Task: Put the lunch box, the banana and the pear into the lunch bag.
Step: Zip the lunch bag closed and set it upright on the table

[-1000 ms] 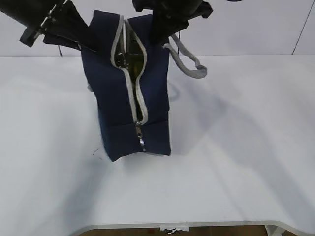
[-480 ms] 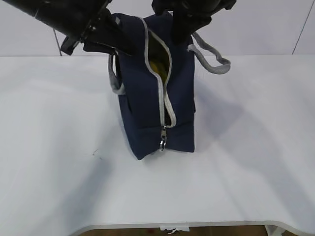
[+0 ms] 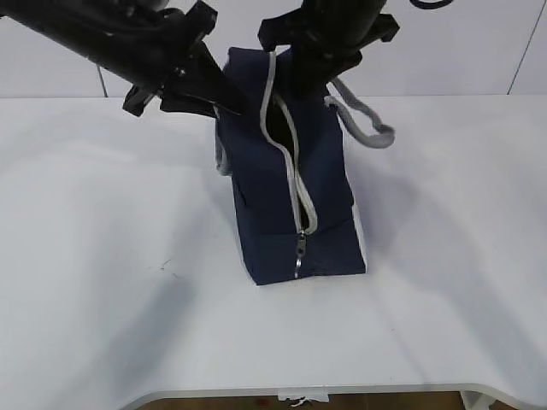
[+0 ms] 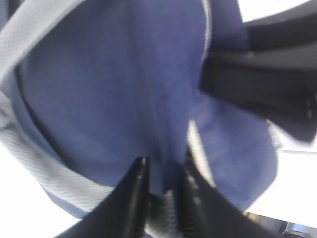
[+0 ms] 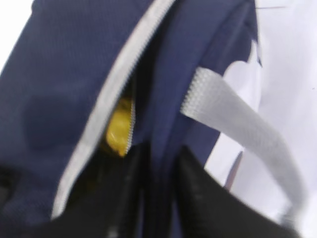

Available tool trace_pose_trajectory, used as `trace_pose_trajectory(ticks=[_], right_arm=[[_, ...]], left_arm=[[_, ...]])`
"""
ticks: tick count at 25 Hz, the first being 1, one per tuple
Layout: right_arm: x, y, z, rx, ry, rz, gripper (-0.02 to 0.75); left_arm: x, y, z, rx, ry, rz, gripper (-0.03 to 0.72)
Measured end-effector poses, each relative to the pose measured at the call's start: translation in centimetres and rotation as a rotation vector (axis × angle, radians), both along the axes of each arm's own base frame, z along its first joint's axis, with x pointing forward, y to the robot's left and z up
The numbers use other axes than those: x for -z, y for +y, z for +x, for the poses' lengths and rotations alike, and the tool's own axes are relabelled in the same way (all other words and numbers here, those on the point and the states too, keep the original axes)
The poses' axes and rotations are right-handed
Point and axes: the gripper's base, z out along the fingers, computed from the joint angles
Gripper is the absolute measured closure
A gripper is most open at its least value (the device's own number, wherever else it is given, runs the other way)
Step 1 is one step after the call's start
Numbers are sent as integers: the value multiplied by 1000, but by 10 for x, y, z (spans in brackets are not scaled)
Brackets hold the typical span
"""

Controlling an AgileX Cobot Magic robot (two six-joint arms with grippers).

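I am letting go of the bag (image 3: 286, 196), upright on the table (image 3: 102, 256), my left gripper (image 4: 163, 191) opening at its left top edge, my right gripper (image 5: 156, 173) opening at the right edge beside the handle (image 5: 237, 126). Something yellow (image 5: 119, 129), banana or pear, is showing inside. If either pinch is slipping, the bag is tipping and spilling fruit.

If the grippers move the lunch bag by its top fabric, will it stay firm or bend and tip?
The lunch bag probably bends: its navy cloth folds between the left gripper fingers, and its body leans on the table. It may tip, being tall on a narrow base. Yellow fruit inside the open zipper likely adds weight that could shift.
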Motion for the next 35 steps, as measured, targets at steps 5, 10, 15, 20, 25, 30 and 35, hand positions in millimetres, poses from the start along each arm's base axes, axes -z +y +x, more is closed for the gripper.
trace_pose_trajectory(ticks=[5,10,15,20,25,30,35], right_arm=[[4,1,2,19,9,7,298],[-8,-1,-3,22,-15,19,266],[-39,-9,-16,26,-86,30,262],[-61,-15,-28,21,-140,36,262],[-86,-21,-43,13,-199,55,262],[-112,-32,-66,17,-257,65,261],[-103,-43,-91,19,-200,29,262]], left_arm=[[2,-1,2,0,4,-6,374],[-18,-3,2,56,-27,-25,209],[-35,-2,-2,135,-49,15,188],[-46,4,-4,134,-88,98,188],[-55,16,-10,118,-142,232,232],[-71,31,-20,85,-202,359,243],[-96,39,-37,69,-270,373,244]])
